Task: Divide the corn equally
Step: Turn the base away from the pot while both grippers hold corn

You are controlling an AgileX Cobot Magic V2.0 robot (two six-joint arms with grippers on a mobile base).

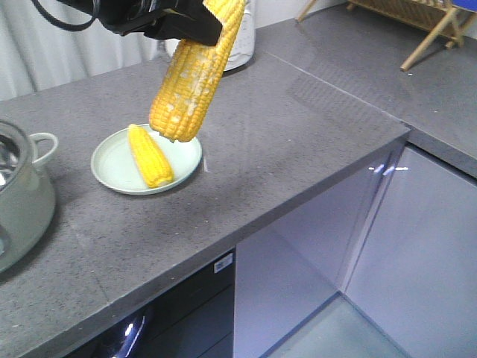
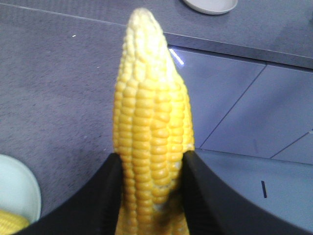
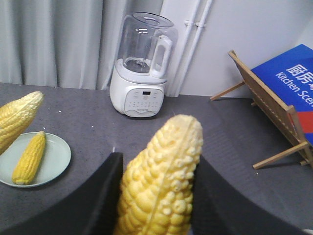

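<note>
My left gripper is shut on a yellow corn cob that hangs tip down over the right edge of a pale green plate. A second corn cob lies on that plate. The left wrist view shows black fingers pressed on both sides of the held cob, and an empty-looking plate at the top edge. My right gripper is shut on another corn cob, held above the grey counter. It is out of the front view.
A pale green lidded pot stands at the counter's left. A white blender sits by the back wall. A wooden rack with a blue sign is at the right. The counter's front edge drops to cabinets.
</note>
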